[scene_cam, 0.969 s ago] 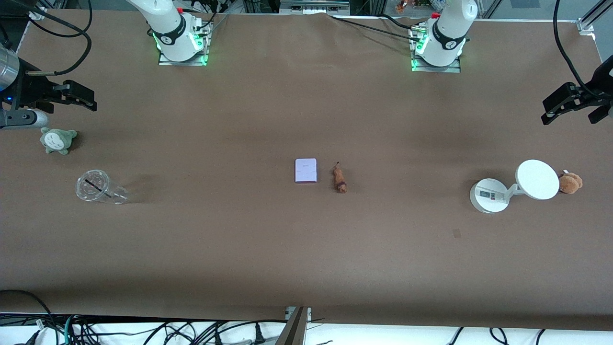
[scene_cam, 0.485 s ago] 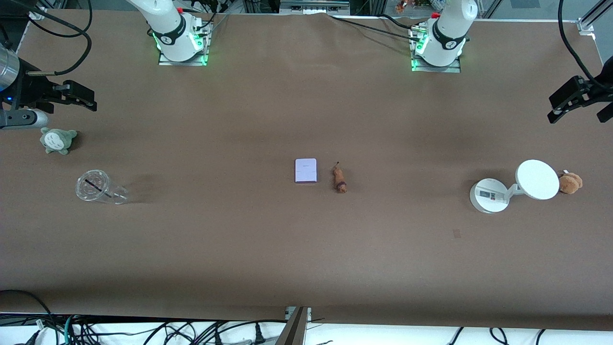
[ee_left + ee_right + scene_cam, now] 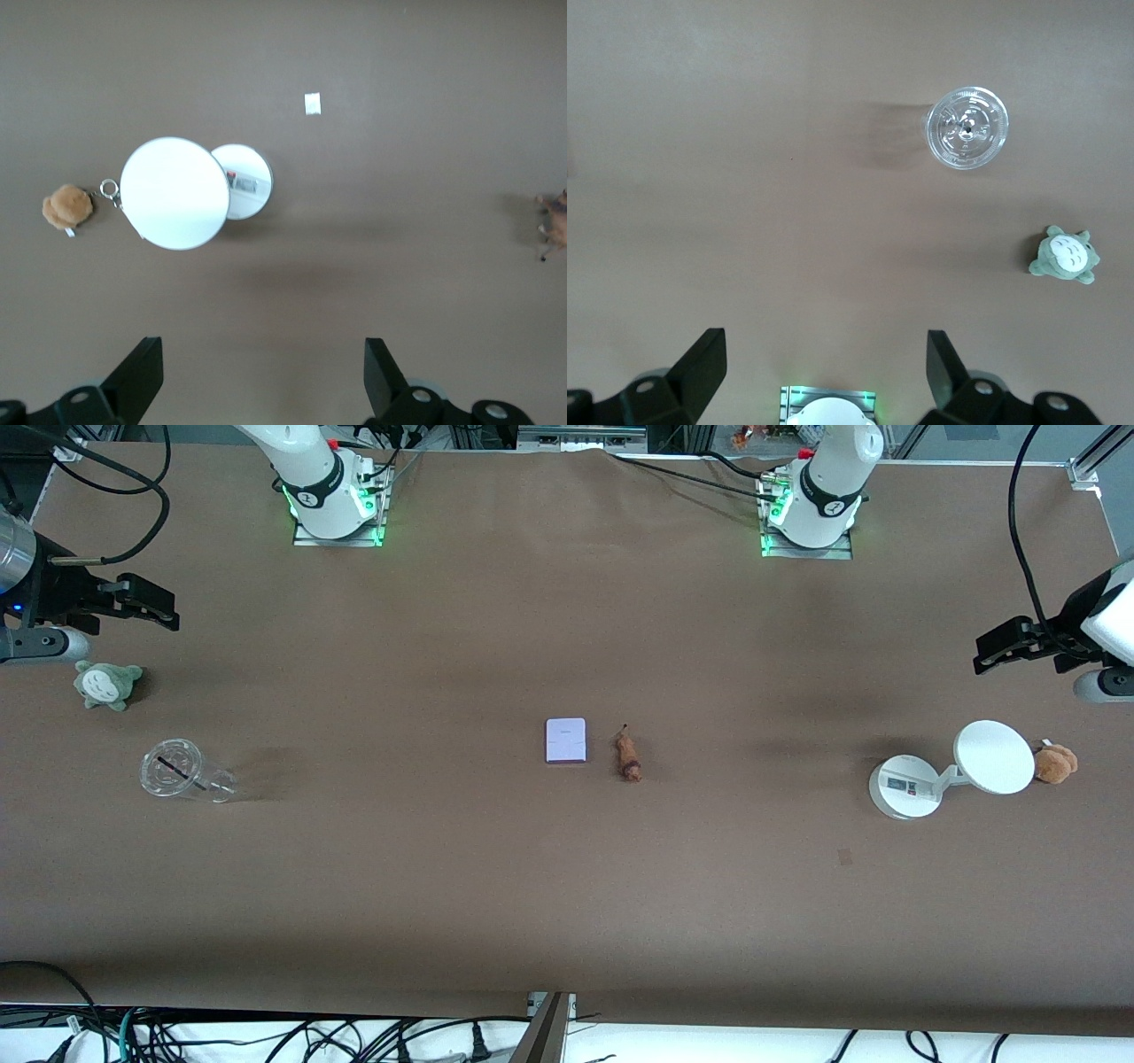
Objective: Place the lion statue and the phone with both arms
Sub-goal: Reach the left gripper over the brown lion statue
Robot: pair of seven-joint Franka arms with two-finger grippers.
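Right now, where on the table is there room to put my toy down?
Lots of bare table lies nearer the camera than the phone and lion statue. More lies between the phone and the clear cup. There is less room by the white stand and brown plush.

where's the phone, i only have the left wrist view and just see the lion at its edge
Observer: The phone lies flat mid-table, beside the lion statue but apart, toward the right arm's end.
Operator: is the other arm on it
Observer: No. The right gripper hangs over the right arm's end of the table, fingers open, empty; your left gripper is over the left arm's end.
Operator: anything under the right one
Observer: Close by it: a green plush toy, and a clear cup nearer the front camera.
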